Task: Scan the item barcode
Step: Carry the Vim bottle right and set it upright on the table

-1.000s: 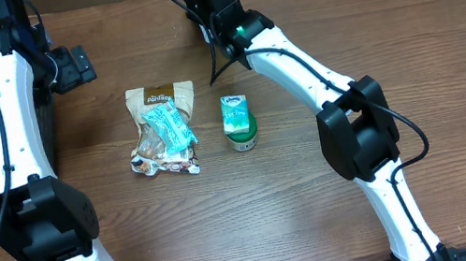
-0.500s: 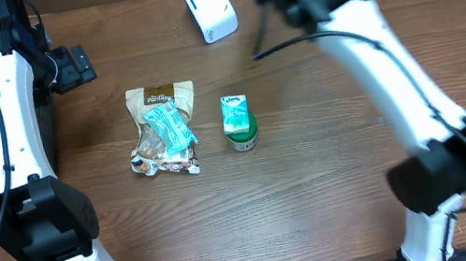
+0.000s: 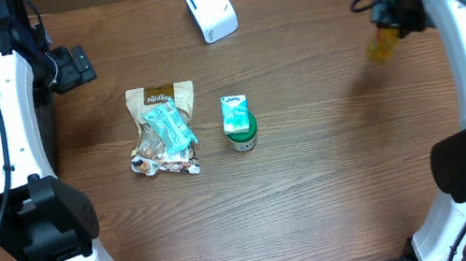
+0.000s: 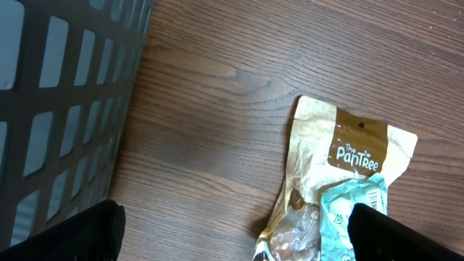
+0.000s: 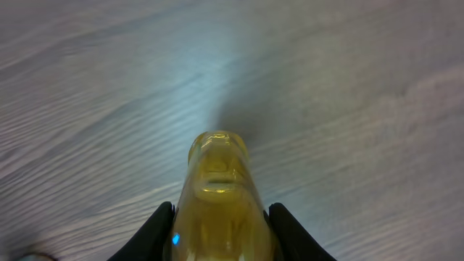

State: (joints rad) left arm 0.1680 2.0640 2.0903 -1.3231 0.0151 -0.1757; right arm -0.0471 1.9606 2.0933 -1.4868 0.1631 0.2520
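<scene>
Swung from the scanner (image 3: pixel 211 8) out to the far right, the right gripper (image 3: pixel 386 24) is seen clamped on the yellow bottle (image 5: pixel 217 188), held in the air. Scan pass looks done, so a set-down spot is probably needed next; left gripper (image 3: pixel 71 67) is left wide apart, far left.

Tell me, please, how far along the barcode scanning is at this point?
Done: the right tool has a yellow item gripped. In hand: it is held well right of the white scanner. Left: setting it down; the snack bag and green-lidded jar wait ungripped; left tool open.
</scene>
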